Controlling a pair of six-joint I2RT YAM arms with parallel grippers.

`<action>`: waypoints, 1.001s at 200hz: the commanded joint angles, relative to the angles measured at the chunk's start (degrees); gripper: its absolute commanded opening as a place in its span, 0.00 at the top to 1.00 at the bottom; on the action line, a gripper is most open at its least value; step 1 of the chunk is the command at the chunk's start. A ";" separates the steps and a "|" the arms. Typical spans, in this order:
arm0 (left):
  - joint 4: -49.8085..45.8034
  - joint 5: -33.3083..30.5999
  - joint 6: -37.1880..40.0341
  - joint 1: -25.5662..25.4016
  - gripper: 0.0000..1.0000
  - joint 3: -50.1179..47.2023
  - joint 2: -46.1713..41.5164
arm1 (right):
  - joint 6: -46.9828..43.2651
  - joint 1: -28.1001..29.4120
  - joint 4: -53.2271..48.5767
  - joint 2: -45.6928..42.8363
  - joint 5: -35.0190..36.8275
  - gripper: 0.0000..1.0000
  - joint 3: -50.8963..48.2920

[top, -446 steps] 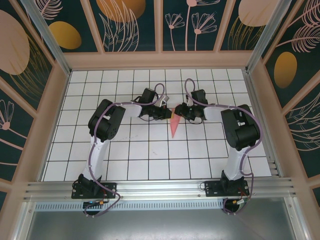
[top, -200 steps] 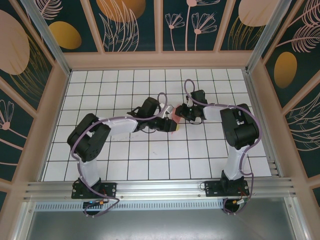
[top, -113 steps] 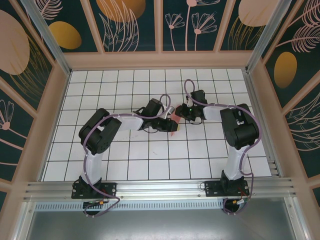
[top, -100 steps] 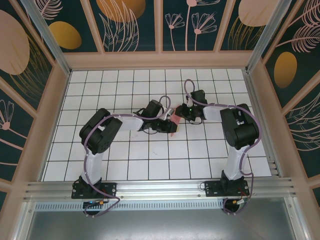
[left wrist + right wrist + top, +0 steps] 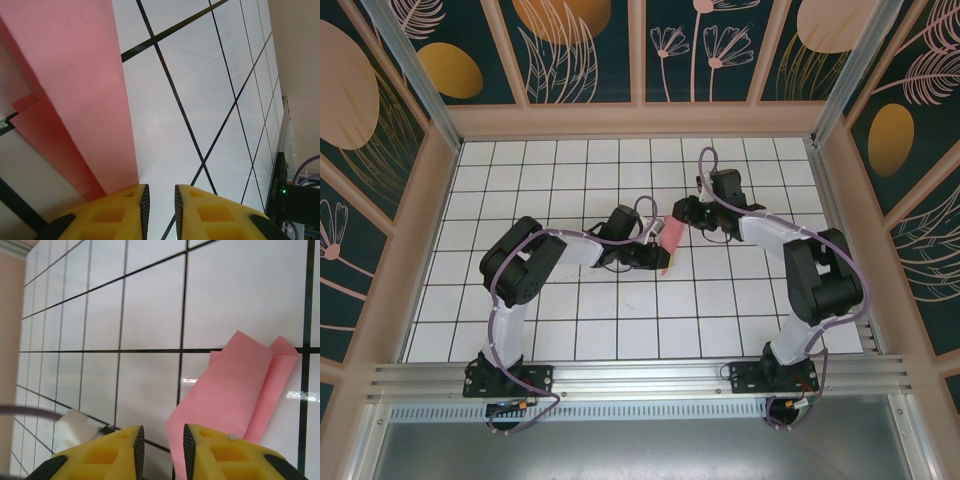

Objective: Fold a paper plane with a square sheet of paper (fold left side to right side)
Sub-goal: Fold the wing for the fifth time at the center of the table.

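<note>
At mid-table, between your two arms, the paper plane (image 5: 666, 240) sits on the white grid table (image 5: 620, 310), a folded pink strip with its layers overlapping. Your left gripper (image 5: 159, 194) is right beside its long edge, fingers a sliver apart with bare tile showing in the gap. Your right gripper (image 5: 162, 435) is at the other end, fingers narrowly parted, and the paper's edge runs down into that gap. Whether it's pinched, you can't tell from here.
</note>
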 commanded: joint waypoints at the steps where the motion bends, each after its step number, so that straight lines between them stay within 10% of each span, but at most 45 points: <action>1: -3.90 -1.80 0.12 -0.44 0.76 -1.48 3.31 | 0.88 0.58 -0.51 -2.31 -2.27 0.75 -4.33; 200: -13.31 -10.30 3.23 -1.09 0.84 0.04 4.85 | -2.46 2.89 -3.45 12.84 6.80 0.77 3.95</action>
